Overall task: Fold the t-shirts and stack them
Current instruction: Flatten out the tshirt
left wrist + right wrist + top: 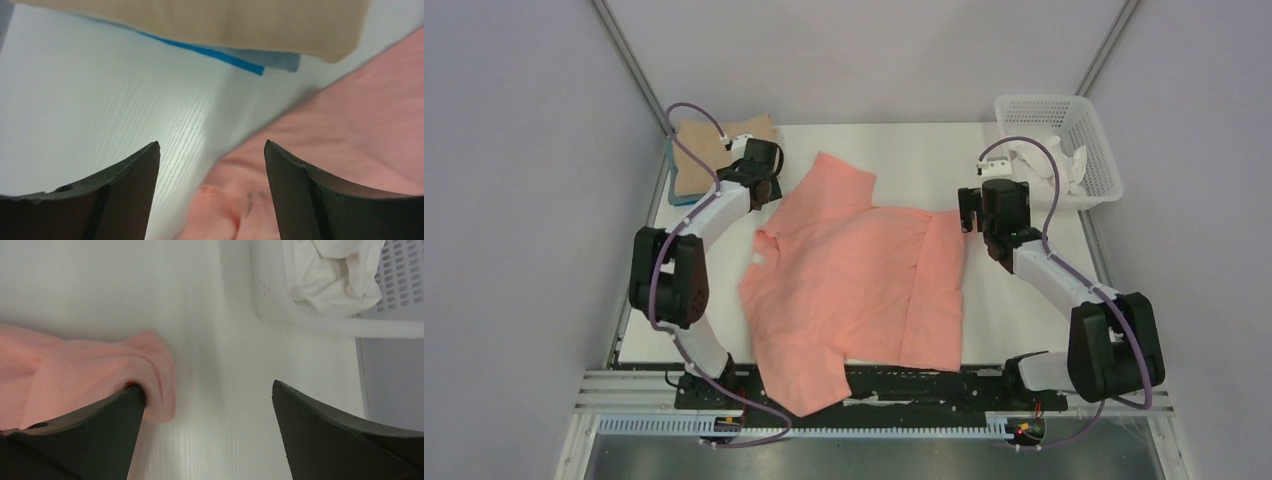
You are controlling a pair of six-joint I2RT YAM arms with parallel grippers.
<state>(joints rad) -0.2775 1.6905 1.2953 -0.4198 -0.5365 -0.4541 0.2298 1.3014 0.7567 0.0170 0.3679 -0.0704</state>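
Seeing my left gripper and right gripper spread wide beside the salmon-pink t-shirt, tan folded t-shirt at ten o'clock, basket at two o'clock.

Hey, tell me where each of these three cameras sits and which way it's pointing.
Top external: above and behind the bases, looking down on the table; shows left arm, right arm, salmon-pink t-shirt between.
Left wrist: on the left arm, facing past the open left gripper toward the tan t-shirt atop a blue t-shirt.
Right wrist: on the right arm, facing past the open right gripper toward the white basket.
Shared: all three show the salmon-pink t-shirt.
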